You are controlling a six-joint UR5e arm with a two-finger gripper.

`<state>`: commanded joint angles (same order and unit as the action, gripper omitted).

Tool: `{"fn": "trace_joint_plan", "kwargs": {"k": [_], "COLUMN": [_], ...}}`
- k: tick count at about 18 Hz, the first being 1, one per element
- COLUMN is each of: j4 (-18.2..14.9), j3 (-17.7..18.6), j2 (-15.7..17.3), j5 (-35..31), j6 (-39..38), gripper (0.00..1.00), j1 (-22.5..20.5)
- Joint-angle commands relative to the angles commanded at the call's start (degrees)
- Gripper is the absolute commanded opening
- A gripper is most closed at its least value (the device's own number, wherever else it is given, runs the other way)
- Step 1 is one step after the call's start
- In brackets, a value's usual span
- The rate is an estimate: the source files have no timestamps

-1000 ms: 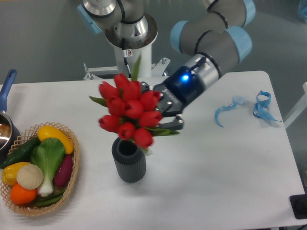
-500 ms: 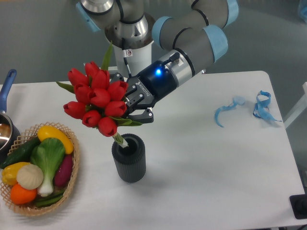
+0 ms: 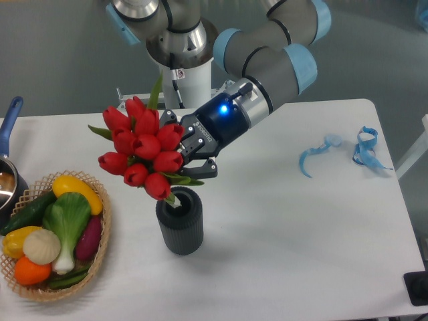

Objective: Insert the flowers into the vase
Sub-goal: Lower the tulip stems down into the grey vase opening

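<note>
One gripper, at the end of the arm that reaches down from the upper middle of the frame, has its two dark fingers closed on the flowers just below the red heads, among the green leaves. The bunch sits left of centre, tilted so that the buds lean toward the upper left while the stem end points down and to the right (the pale stem tip appears to dip just inside the mouth). Directly under it stands the vase, dark grey and ribbed, upright on the white table, a little below the middle of the frame. A blue light glows on the wrist behind the fingers.

At the lower left lies a wicker basket filled with colourful vegetables, well apart from the vase. A pot with a blue handle is cut off by the left edge. Near the right edge, on the table, lie two curled blue ribbons.
</note>
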<state>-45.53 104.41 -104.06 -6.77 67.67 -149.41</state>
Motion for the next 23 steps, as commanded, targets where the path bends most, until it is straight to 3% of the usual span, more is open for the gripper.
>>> {"fn": "trace_joint_plan", "kwargs": {"k": [16, 23], "j4": [0.5, 0.4], "j3": [1.8, 4.5], "j2": [-4.7, -5.5], "j5": [-2.2, -2.2], "j6": [2.7, 8.4], "gripper": [0.26, 0.26], "j1": [-0.9, -1.8]}}
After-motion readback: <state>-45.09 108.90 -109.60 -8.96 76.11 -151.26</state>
